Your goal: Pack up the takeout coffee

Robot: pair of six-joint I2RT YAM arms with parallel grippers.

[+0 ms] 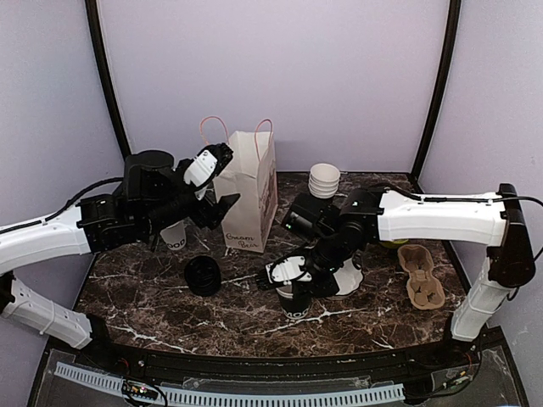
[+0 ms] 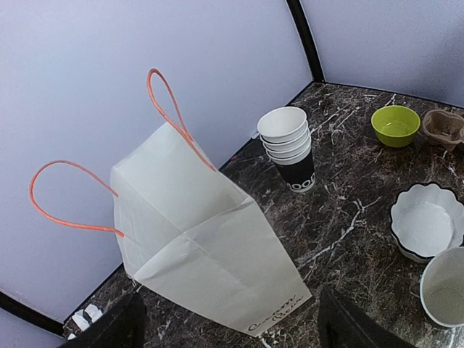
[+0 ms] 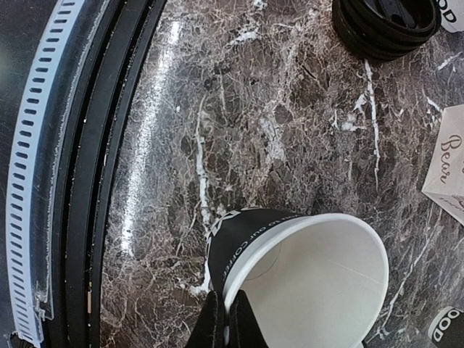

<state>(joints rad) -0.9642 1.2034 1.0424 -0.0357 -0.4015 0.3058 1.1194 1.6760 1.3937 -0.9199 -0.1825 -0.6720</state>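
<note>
At the near centre of the surface [image 1: 373,318], the right pincer [image 3: 226,319] is pinched on the rim of the lidless coffee cup [image 3: 304,268]. The left pincer [image 1: 216,222] stands wide and empty beside the paper bag [image 1: 250,191]. Cup judged light, thin-walled, crushable: take it at the stiff rolled rim.

A robot test booth staged as a café counter: plain lilac walls [image 1: 339,76] close behind the paper bag [image 1: 250,191], which stands on a dark marble desk [image 1: 161,309].
</note>
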